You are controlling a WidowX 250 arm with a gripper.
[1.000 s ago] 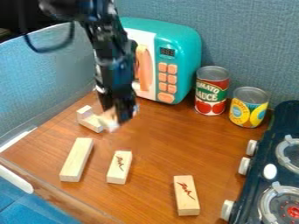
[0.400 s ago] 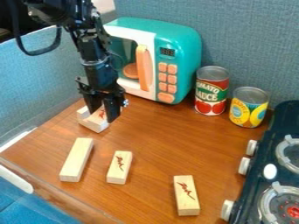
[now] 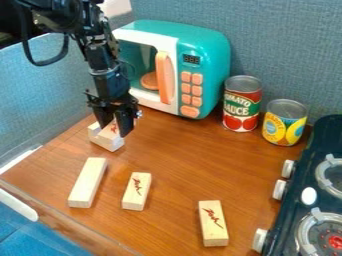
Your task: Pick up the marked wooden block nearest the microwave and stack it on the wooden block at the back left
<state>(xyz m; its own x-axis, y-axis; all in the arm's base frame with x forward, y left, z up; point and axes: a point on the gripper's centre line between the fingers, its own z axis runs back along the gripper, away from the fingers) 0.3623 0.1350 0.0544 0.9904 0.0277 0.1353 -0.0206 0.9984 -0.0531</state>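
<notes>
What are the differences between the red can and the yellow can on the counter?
The red can is taller, while the yellow can is shorter. The red can shows tomatoes on its label; the yellow can has yellow fruit shapes on a partly blue one. The red can is nearer the microwave, the yellow can nearer the stove. Both stand upright.

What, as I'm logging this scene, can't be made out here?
All in the camera view:
Upper block: partly hidden by the gripper; whether it is gripped is unclear.
Lower block: top partly hidden by the upper block.
Microwave: left side partly hidden by the arm.
Stove: cut off by the right edge.
</notes>
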